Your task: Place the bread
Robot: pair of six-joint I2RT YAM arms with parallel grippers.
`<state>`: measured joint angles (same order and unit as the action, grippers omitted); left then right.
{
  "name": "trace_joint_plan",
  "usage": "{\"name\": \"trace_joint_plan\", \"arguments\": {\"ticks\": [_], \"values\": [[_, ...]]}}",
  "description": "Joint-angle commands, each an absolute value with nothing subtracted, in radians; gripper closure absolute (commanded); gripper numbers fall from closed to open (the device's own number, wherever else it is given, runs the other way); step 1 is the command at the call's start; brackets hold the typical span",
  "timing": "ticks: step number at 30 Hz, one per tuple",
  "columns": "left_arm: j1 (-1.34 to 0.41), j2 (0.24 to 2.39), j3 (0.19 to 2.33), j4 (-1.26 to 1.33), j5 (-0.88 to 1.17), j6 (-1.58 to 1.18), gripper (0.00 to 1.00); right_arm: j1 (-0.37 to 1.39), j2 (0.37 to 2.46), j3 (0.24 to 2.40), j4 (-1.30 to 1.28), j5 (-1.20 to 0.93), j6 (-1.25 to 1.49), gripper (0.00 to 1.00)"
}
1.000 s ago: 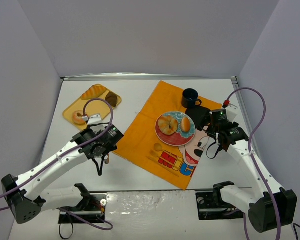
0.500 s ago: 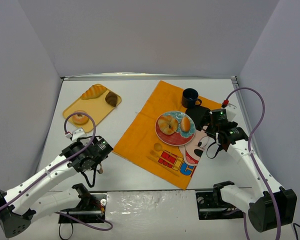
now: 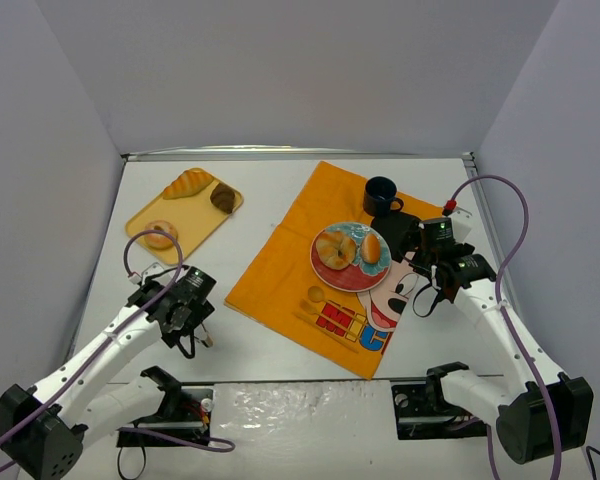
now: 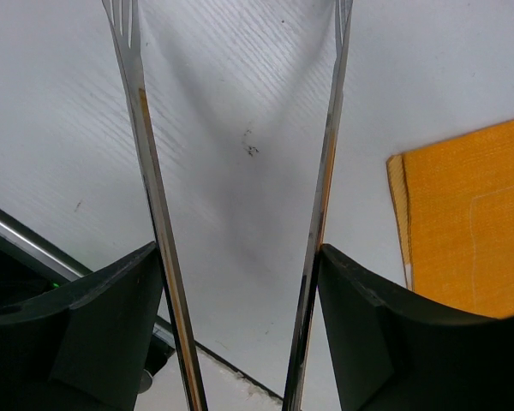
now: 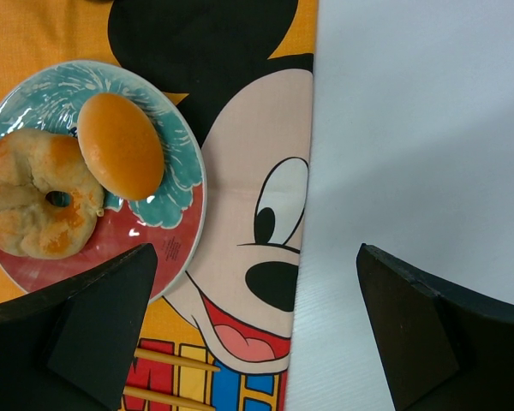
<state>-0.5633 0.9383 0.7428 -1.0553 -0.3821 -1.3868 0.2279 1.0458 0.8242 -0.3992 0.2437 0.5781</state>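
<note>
1. Two breads, a bagel (image 3: 334, 248) and a bun (image 3: 371, 247), lie on the plate (image 3: 352, 287), which sits on the orange cloth (image 3: 280, 270).
2. Three more, a croissant (image 3: 188, 183), a dark roll (image 3: 222, 197) and a doughnut (image 3: 160, 237), lie on the yellow tray (image 3: 195, 215) at far left.
3. White table (image 3: 280, 340) with small dark marks; plain grey walls (image 3: 280, 70) on three sides.
4. Left gripper (image 4: 240, 257) clamps empty tongs (image 4: 150, 171) over bare table; right gripper (image 5: 257, 253) is spread wide and empty above the cloth.

White table (image 3: 280, 190) between plain grey walls (image 3: 280, 80)
</note>
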Motion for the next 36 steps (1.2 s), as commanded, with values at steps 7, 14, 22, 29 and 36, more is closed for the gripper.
{"name": "trace_joint_plan", "arguments": {"ticks": [7,14,22,29,36], "values": [[-0.408,0.993,0.696,-0.855,-0.229,-1.266,0.34,0.228,1.048,0.824,-0.354,0.239,0.569,0.0],[-0.363,1.008,0.659,-0.815,-0.175,-1.277,0.35,0.228,1.048,0.822,-0.354,0.231,0.569,0.0],[-0.324,1.002,0.612,-0.804,-0.137,-1.331,0.28,0.229,1.049,0.819,-0.354,0.219,0.563,0.0],[-0.322,0.991,0.591,-0.81,-0.124,-1.35,0.25,0.227,1.051,0.819,-0.354,0.219,0.565,0.0],[-0.322,0.999,0.597,-0.803,-0.122,-1.348,0.21,0.229,1.052,0.819,-0.353,0.218,0.564,0.0]]}}
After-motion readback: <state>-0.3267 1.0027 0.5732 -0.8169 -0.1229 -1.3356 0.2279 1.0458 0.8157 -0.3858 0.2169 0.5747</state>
